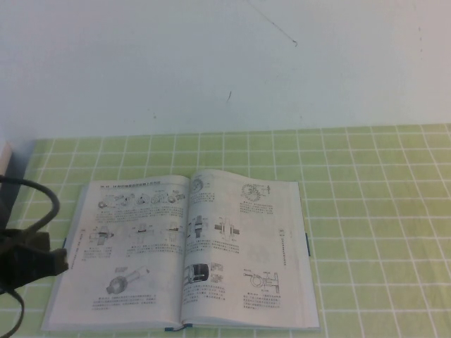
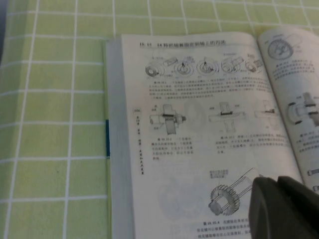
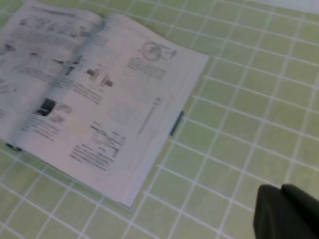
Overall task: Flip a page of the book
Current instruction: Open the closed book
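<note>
The book [image 1: 184, 255] lies open and flat on the green checked cloth. Its left-hand page [image 1: 130, 246] carries small drawings of mechanical parts with captions, and faint circles show through it in the left wrist view [image 2: 189, 129]. The right-hand page [image 1: 246, 253] also lies flat; it also shows in the right wrist view [image 3: 114, 104]. My left gripper [image 1: 60, 262] is beside the book's left edge, well above the cloth, shut and empty. My right gripper [image 3: 277, 189] is shut and empty over bare cloth, off the book's right side, out of the high view.
The green checked cloth [image 1: 373, 211] covers the table to the right of and behind the book. A white wall [image 1: 225, 63] rises at the back. A black cable [image 1: 42, 193] loops at the left edge.
</note>
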